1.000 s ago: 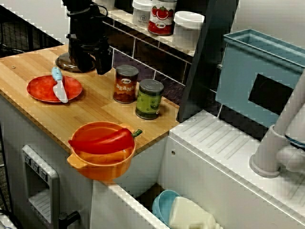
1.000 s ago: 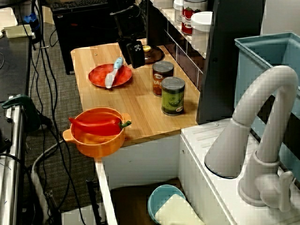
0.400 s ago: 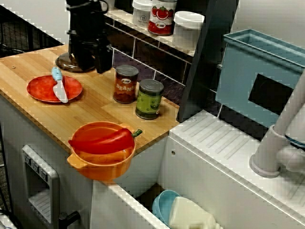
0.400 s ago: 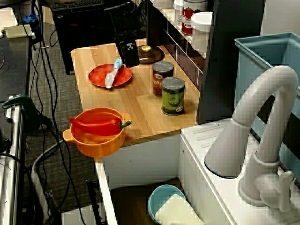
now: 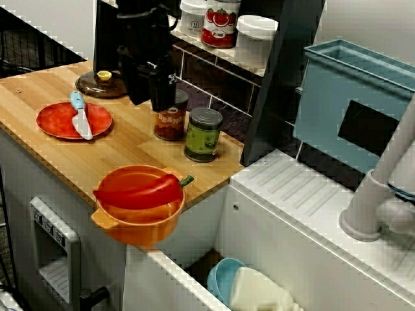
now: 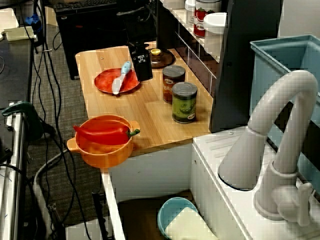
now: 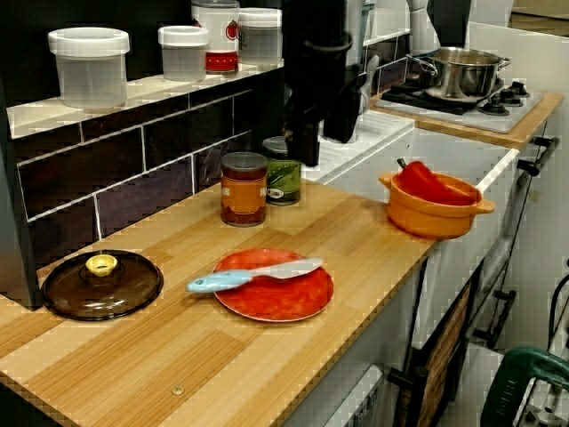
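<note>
Near fingers [image 7: 303,147]: red can [image 7: 244,191] | green can [image 7: 286,183] beside | plate [image 7: 276,299] w/ knife [image 7: 253,274]

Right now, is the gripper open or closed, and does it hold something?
Gripper: open, the fingers apart with nothing between them; it hangs close to the red-brown can without touching it.

The black gripper [image 5: 150,97] is nearest the red-brown tin can [image 5: 170,122] with its orange label. Beside that can stands a green-labelled tin can [image 5: 202,135]; farther off, a round red plate [image 5: 55,120] bears a pale-blue-handled knife [image 5: 80,115].
</note>
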